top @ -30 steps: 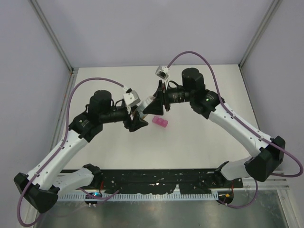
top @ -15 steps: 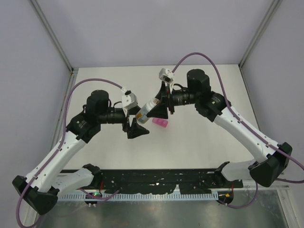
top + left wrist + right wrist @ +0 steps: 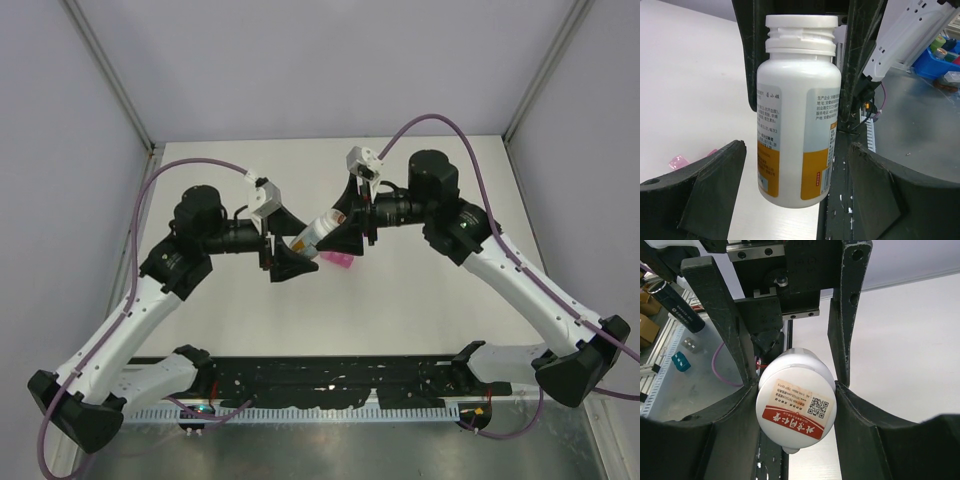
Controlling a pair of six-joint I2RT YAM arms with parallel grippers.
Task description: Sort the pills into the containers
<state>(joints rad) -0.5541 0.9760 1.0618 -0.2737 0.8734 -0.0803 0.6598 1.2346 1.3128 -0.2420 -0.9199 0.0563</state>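
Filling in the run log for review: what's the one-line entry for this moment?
right gripper: shut on white bottle, capped, lifted | left gripper: open, astride white bottle, not touching | pink pill box: on table

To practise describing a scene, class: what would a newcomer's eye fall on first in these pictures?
A white bottle with an orange label, clamped in the right gripper above the table's middle. The left gripper stands open around it without touching, and a small pink pill box lies on the table below.

I see bright, even light and soft shadows on the bench (image 3: pixel 420 300); the bottle (image 3: pixel 795 125) looks sharp, backgrounds slightly blurred.
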